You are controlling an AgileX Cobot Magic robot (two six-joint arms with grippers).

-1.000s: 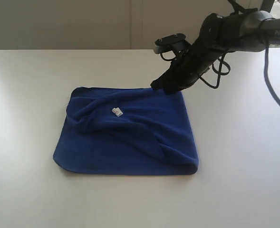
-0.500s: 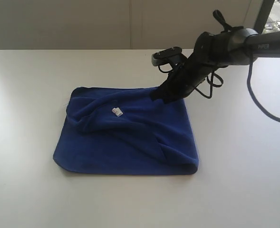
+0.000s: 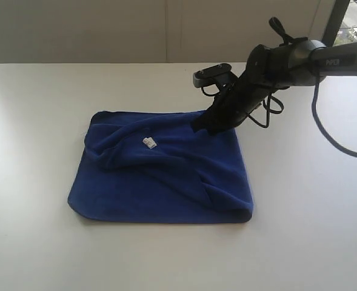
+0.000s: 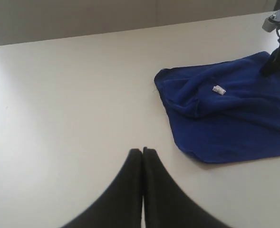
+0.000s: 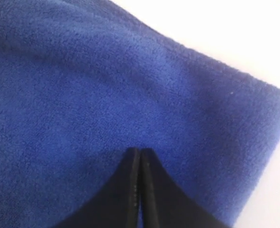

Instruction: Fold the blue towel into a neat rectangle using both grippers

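Note:
The blue towel (image 3: 166, 176) lies loosely folded and rumpled on the white table, its small white label (image 3: 149, 143) facing up. My right gripper (image 3: 200, 126) is shut, with its tips resting on the towel's far right corner. In the right wrist view the closed fingertips (image 5: 139, 151) press onto the blue cloth (image 5: 106, 85), and nothing shows between them. My left gripper (image 4: 142, 151) is shut and empty over bare table, well apart from the towel (image 4: 235, 109). The left arm does not show in the exterior view.
The white table (image 3: 39, 121) stretches all round the towel. A pale wall (image 3: 105, 30) runs along the table's far edge. The right arm's cables (image 3: 269, 106) hang in loops just behind the towel's far right corner.
The right arm has come down and slightly forward, bringing its shut tips from the towel's far edge onto the cloth. The towel has barely shifted.

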